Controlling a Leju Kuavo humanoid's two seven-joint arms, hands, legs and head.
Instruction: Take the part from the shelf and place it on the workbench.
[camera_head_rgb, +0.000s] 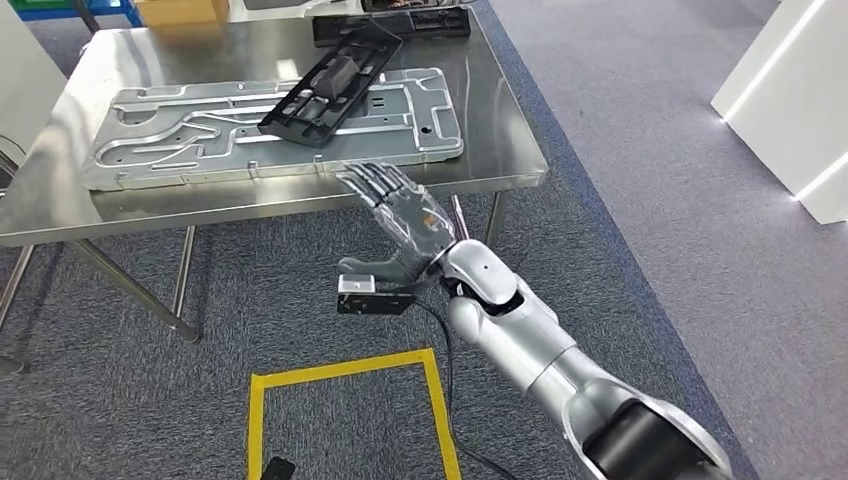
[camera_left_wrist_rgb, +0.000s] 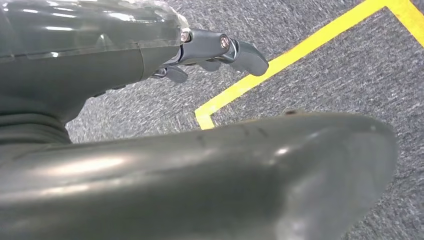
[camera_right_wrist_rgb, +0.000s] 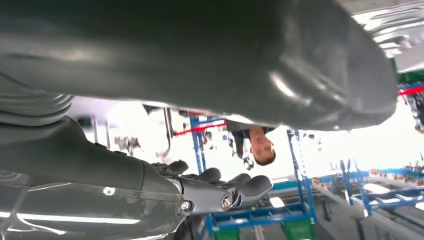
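Black plastic part (camera_head_rgb: 330, 88) lying tilted on top of the large grey metal plate (camera_head_rgb: 200, 135), up on the steel workbench (camera_head_rgb: 505, 150); one long edge propped higher than the other. Second dark part (camera_head_rgb: 400, 25) at 12 o'clock of it, near the far table edge.

Right hand (camera_head_rgb: 405, 215) at 5 o'clock of the part, clear of it, just off the near table edge. Fingers (camera_head_rgb: 375, 180) stretched out, spread, holding nothing. Right wrist view agrees: fingers (camera_right_wrist_rgb: 240, 185) loosely extended, nothing in them. Person standing in the background there.

Left hand (camera_left_wrist_rgb: 210, 52) hanging over carpet and a yellow floor line (camera_left_wrist_rgb: 280, 62); fingers loosely curled, nothing held.

Judgement: placement looks done, release stage. Best drawn straight back and low, away from the table lip, with no brush against the propped part. Risk: a nudge sliding it off the plate.
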